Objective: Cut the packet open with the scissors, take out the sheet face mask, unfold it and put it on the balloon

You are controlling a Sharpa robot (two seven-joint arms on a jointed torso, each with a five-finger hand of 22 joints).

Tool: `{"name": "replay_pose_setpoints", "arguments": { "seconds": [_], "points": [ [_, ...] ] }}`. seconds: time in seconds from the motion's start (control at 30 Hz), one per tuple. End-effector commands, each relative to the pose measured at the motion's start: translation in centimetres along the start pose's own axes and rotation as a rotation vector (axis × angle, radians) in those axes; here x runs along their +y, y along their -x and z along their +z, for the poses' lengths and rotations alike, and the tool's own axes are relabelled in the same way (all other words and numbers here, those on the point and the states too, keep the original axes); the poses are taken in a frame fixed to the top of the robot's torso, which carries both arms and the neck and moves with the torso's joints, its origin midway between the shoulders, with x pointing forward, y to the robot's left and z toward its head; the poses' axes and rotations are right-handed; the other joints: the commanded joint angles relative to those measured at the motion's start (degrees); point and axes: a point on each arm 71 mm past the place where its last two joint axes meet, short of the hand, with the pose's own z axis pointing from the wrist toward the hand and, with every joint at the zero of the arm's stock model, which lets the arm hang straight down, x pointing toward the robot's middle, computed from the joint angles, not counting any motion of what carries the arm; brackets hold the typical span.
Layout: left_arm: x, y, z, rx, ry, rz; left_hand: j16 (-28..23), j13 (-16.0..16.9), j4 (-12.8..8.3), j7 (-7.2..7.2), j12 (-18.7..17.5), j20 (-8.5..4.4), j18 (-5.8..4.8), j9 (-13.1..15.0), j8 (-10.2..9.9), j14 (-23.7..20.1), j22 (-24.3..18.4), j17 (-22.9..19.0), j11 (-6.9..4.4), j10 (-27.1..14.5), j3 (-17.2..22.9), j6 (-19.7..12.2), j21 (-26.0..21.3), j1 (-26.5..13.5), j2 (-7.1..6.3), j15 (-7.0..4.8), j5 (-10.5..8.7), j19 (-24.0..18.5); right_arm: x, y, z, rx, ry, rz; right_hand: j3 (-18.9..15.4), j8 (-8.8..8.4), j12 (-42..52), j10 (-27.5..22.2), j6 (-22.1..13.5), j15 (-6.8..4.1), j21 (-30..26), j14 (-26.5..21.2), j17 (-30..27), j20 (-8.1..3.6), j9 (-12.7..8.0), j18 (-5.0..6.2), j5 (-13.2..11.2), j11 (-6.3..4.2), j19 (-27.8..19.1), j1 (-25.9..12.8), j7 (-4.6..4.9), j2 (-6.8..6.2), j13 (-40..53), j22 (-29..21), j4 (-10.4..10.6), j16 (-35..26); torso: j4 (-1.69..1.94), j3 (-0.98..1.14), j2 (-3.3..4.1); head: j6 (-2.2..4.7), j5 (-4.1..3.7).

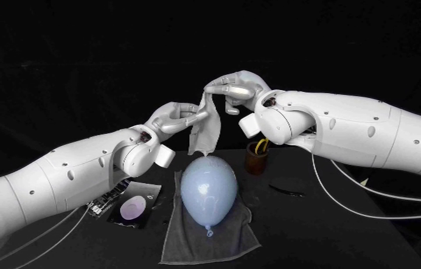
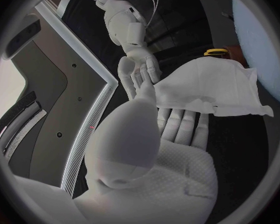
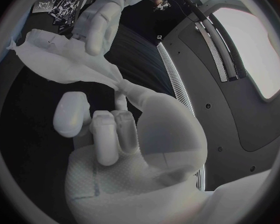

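Two silver hands are counted: one left hand (image 1: 176, 120) and one right hand (image 1: 235, 90). One sheet face mask (image 1: 206, 129) is seen. One pale blue balloon (image 1: 208, 187) is counted, and one grey cloth (image 1: 188, 241). One dark packet (image 1: 133, 206) is noted, one brown cup (image 1: 255, 163), one pair of yellow-handled scissors (image 1: 260, 145), and one small dark object (image 1: 287, 190) that cannot be identified.
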Motion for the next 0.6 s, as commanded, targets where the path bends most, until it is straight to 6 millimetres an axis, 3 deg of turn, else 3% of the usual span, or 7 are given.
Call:
{"name": "replay_pose_setpoints", "arguments": {
  "seconds": [0.03, 0.13, 0.4, 0.6],
  "points": [
    [-0.39, -0.01, 0.28, -0.019, -0.027, -0.075, 1.18, 0.01, -0.45, 1.53, 0.76, -0.11, 1.3, 0.11, 0.64, 2.81, 0.78, 0.68, -0.9, 2.45, 1.98, 2.07, 1.52, 3.09, 1.81, -1.05, -0.23, 6.33, 0.14, -0.23, -0.01, 0.032, 0.01, -0.007, 0.04, 0.19, 0.09, 5.36, 0.4, -0.38, -0.24, 5.88, 15.09, 0.02, 2.21, 0.57, 0.14, -0.27, 0.12, 0.01, 0.03, 0.43, 14.17, 5.19, -0.16, 0.2, -0.02, 0.0, -0.05, -0.03, 0.06],
    [-0.44, 0.07, 0.43, -0.043, -0.029, -0.087, 2.28, -0.2, 0.2, 1.0, 0.51, -0.16, 2.87, -0.05, 0.5, 5.56, 1.67, 1.56, -1.55, 4.45, 3.41, 4.15, 3.64, 4.99, 1.54, -1.94, -0.26, 14.79, 0.16, -0.35, 0.0, 0.039, 0.009, -0.008, 0.04, 0.19, 0.09, 5.36, 0.4, -0.38, -0.24, 5.88, 15.09, 0.02, 2.21, 0.57, 0.14, -0.27, 0.12, 0.01, 0.03, 0.43, 14.17, 5.19, -0.16, 0.2, 0.02, 0.0, -0.02, 0.0, 0.13],
    [-0.57, -0.23, 0.82, -0.062, -0.032, -0.099, 3.29, -0.2, 0.55, 0.49, -0.05, -0.11, 3.68, -0.26, 0.15, 7.74, 1.29, 2.66, -2.15, 6.55, 4.54, 6.28, 3.64, 6.35, -0.37, -2.68, -0.24, 16.47, 0.16, -0.45, 0.13, 0.042, 0.008, -0.014, 0.04, 0.19, 0.09, 5.36, 0.4, -0.38, -0.24, 5.88, 15.09, 0.02, 2.21, 0.57, 0.14, -0.27, 0.12, 0.01, 0.03, 0.43, 14.17, 5.19, -0.16, 0.2, 0.0, -0.04, -0.02, -0.03, 0.16],
    [-0.66, -0.66, 1.1, -0.058, -0.03, -0.1, 5.52, -0.18, 0.31, -0.23, -0.09, -0.18, 5.15, -0.2, 0.29, 10.73, 1.48, 4.23, -3.11, 9.01, 6.92, 8.53, 4.69, 8.8, -1.36, -3.91, -0.22, 19.32, 0.17, -0.5, 0.31, 0.038, 0.009, -0.019, 0.07, 0.23, 0.07, 5.35, 0.34, -0.36, -0.37, 5.88, 15.09, 0.03, 2.22, 0.59, 0.13, -0.25, 0.05, -0.03, 0.05, 0.46, 14.16, 5.15, -0.26, 0.2, -0.01, -0.01, -0.02, 0.03, 0.12]
  ]
}}
